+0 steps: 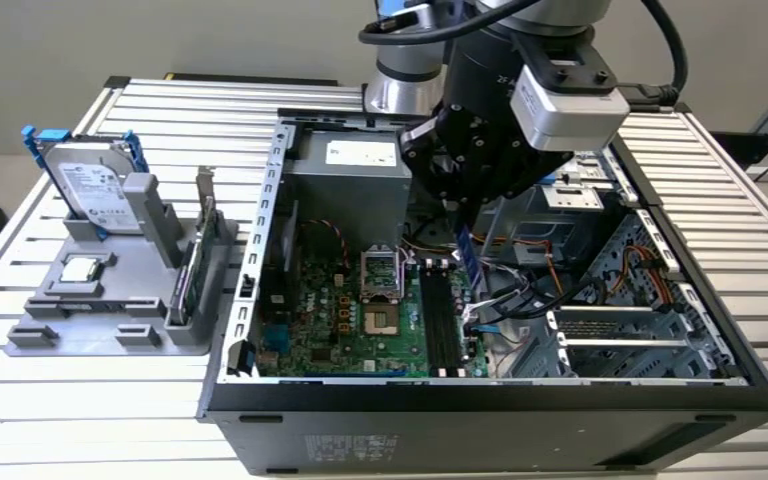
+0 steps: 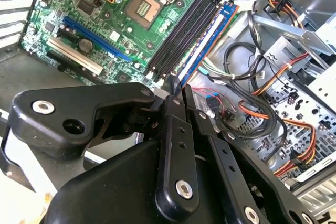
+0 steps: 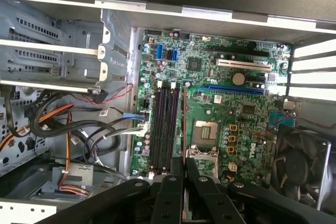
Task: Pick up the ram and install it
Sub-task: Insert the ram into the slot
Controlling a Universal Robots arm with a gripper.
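The gripper (image 1: 466, 222) hangs inside the open computer case (image 1: 491, 395), just right of centre in the exterior view, its black fingers (image 2: 173, 103) pressed together on the ram (image 1: 466, 258). The ram is a thin bluish strip standing on edge below the gripper, its lower end over the right side of the motherboard (image 1: 344, 320), close to the memory slots (image 1: 440, 325). Its bottom edge is still well above the slots, and the gripper body covers its upper part.

In the second wrist view the ram (image 2: 207, 40) runs from the fingertips toward the upper right of the frame, lying along the black memory slots (image 2: 181, 32); its near end is hidden between the fingers. In the first wrist view it is a thin reddish-brown edge (image 3: 184, 124) rising from the fingers at bottom centre, just beside the slots (image 3: 167, 127).

Right of the slots in the exterior view, a tangle of cables (image 1: 544, 290) partly covers the case floor. At the left of that frame, outside the case, a grey holder (image 1: 104, 310) carries a silver hard drive (image 1: 91, 185) with blue rails and an upright card (image 1: 187, 280), seen edge-on and hard to make out.
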